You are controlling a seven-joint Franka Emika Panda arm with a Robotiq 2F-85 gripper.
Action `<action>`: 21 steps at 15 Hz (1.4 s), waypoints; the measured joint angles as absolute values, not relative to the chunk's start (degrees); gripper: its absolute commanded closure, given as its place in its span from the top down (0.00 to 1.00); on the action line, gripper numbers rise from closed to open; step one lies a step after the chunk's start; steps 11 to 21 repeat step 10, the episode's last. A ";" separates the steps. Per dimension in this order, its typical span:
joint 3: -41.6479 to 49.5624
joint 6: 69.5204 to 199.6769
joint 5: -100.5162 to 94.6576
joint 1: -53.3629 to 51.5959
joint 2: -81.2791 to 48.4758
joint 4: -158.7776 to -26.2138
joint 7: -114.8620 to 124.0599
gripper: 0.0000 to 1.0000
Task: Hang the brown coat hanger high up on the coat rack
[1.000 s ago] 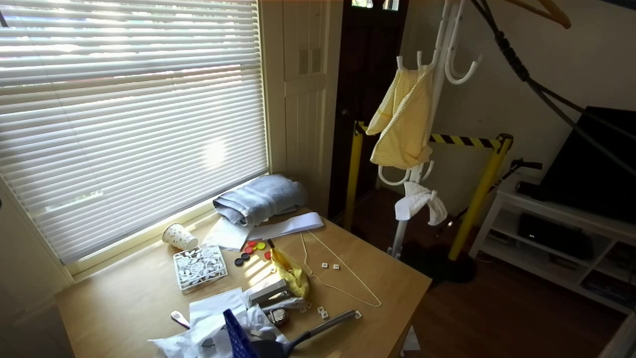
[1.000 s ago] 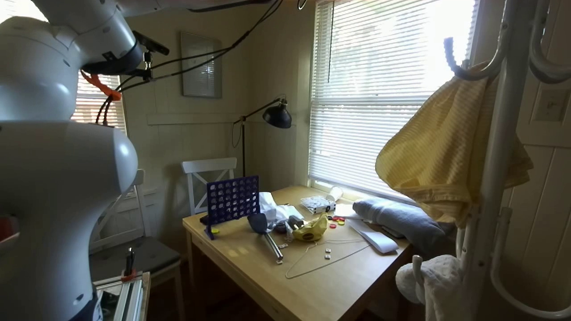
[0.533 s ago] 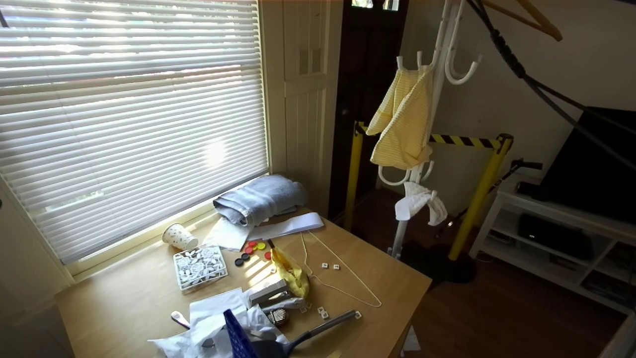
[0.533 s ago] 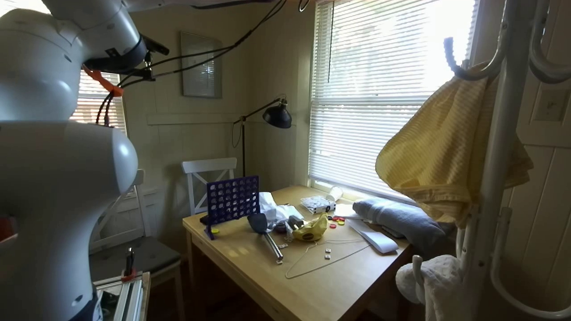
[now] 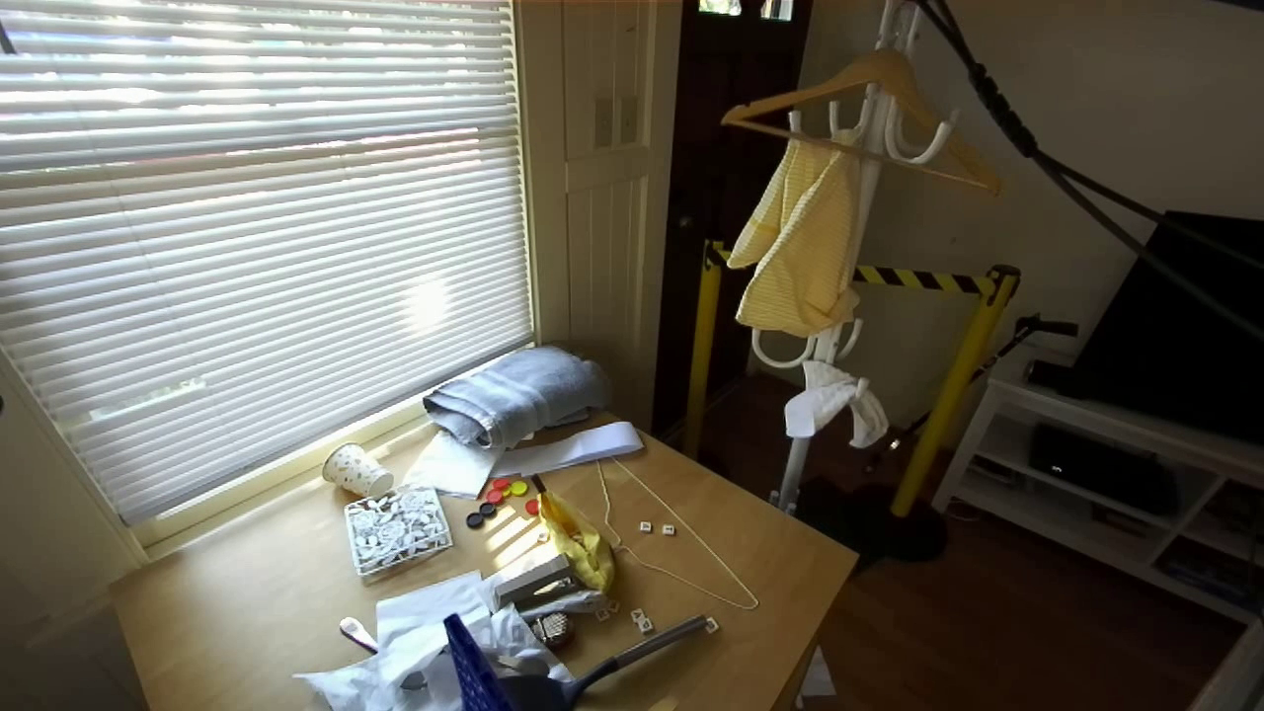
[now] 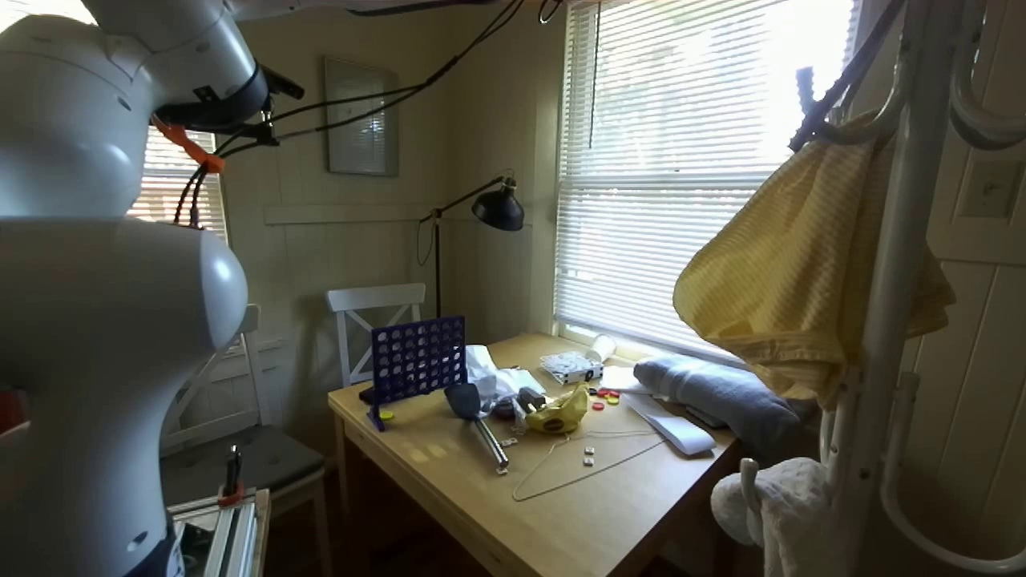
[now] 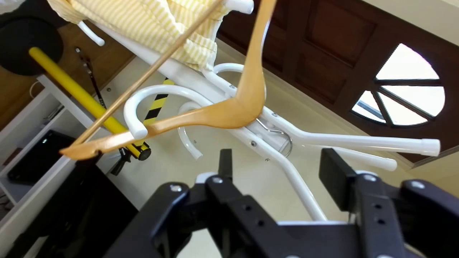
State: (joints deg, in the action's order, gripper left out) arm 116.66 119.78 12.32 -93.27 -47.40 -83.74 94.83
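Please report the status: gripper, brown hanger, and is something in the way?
Gripper open, holding nothing. Brown coat hanger up at the coat rack; secure or not, cannot tell. Yellow cloth hangs there too, possible snag.

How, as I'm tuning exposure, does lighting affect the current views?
In both exterior views, the window blinds glare white in patches; in an exterior view, the brown coat hanger shows in part, a dark, backlit silhouette; in the wrist view, the door panes burn nearly white, while the gripper looks almost black.
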 measured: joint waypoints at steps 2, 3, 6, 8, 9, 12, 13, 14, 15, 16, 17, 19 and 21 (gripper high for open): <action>116.59 119.97 12.07 -93.46 -47.53 -83.74 94.51 1.00; 116.48 120.97 11.89 -93.84 -47.61 -83.88 93.65 1.00; 116.07 125.55 11.40 -96.93 -47.80 -85.79 88.08 1.00; 116.00 127.69 11.11 -100.07 -47.87 -88.08 84.24 1.00; 116.04 128.60 10.88 -101.45 -48.00 -89.19 82.92 1.00; 116.10 129.26 10.78 -102.43 -48.21 -90.12 82.21 1.00; 116.10 129.26 10.78 -102.43 -48.21 -90.12 82.21 1.00; 116.10 129.26 10.78 -102.43 -48.21 -90.12 82.21 1.00; 116.10 129.26 10.78 -102.43 -48.21 -90.12 82.21 1.00; 116.10 129.26 10.78 -102.43 -48.21 -90.12 82.21 1.00; 116.10 129.26 10.78 -102.43 -48.21 -90.12 82.21 1.00; 116.10 129.26 10.78 -102.43 -48.21 -90.12 82.21 1.00; 116.10 129.26 10.78 -102.43 -48.21 -90.12 82.21 1.00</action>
